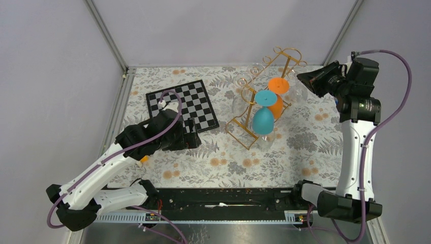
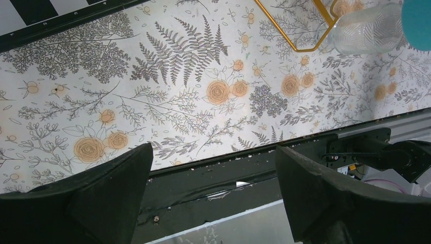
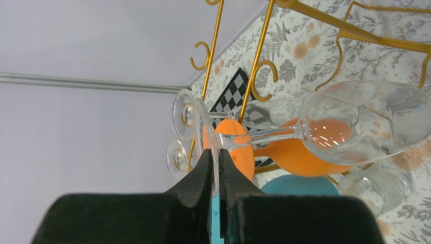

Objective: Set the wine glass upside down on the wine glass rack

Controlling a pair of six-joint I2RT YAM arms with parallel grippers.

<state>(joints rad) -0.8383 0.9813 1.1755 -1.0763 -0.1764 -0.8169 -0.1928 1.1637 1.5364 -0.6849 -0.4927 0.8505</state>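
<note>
My right tool (image 3: pixel 214 173) is closed down thin on the foot disc of the clear wine glass (image 3: pixel 366 119); the stem runs away from the fingertips, and the bowl sits beyond them, close against the gold rails of the wine glass rack (image 3: pixel 259 56), just beside the orange glass (image 3: pixel 284 155) and the teal glass (image 3: pixel 300 185) already on it. My left tool (image 2: pixel 213 157) hangs wide open over the floral table (image 2: pixel 203 61), gripping nothing; it is near the chessboard (image 1: pixel 182 104), well apart from the rack.
</note>
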